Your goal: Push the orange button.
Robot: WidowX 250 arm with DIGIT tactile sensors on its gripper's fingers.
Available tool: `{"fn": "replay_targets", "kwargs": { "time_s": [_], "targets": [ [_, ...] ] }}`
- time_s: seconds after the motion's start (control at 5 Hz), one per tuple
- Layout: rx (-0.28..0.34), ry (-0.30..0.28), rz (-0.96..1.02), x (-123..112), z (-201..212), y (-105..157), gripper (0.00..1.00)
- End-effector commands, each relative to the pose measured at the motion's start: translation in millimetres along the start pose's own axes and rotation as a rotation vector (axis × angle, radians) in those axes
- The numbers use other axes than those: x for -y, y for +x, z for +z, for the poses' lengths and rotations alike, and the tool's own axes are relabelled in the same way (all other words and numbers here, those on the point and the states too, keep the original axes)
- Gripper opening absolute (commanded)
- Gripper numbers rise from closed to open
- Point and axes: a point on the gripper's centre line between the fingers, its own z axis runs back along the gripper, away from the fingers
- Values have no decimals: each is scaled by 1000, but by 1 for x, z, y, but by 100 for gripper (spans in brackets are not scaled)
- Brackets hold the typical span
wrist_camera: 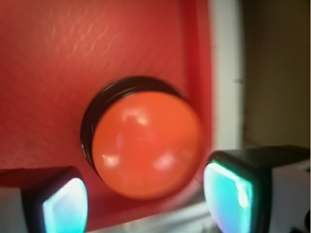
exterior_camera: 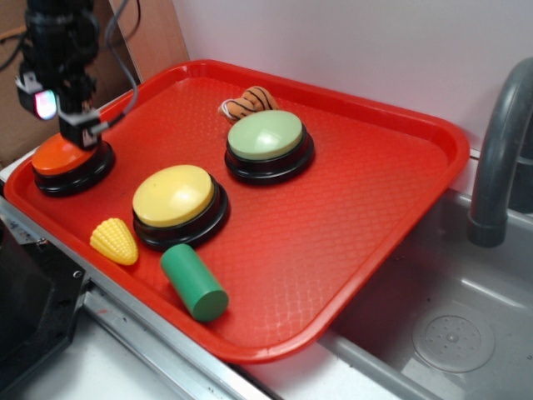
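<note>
While dome faces up, orange button (exterior_camera: 57, 156) sits under pincer (exterior_camera: 81, 132).

The arm comes down vertically at the tray's far left corner. The gripper (exterior_camera: 79, 133) points downward, with its two fingers (wrist_camera: 63, 206) spread apart, one at each side in the wrist view.

Red tray (exterior_camera: 400, 208); orange button (exterior_camera: 58, 156), yellow button (exterior_camera: 173, 196), green button (exterior_camera: 265, 136)

Bright, even light; wrist view blurry w/ glare.
</note>
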Motion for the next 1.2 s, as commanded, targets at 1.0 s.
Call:
{"fn": "replay_targets", "kwargs": {
  "time_s": [1.0],
  "targets": [
    [203,-6,-45,-10,86,-5,100]
  ]
}}
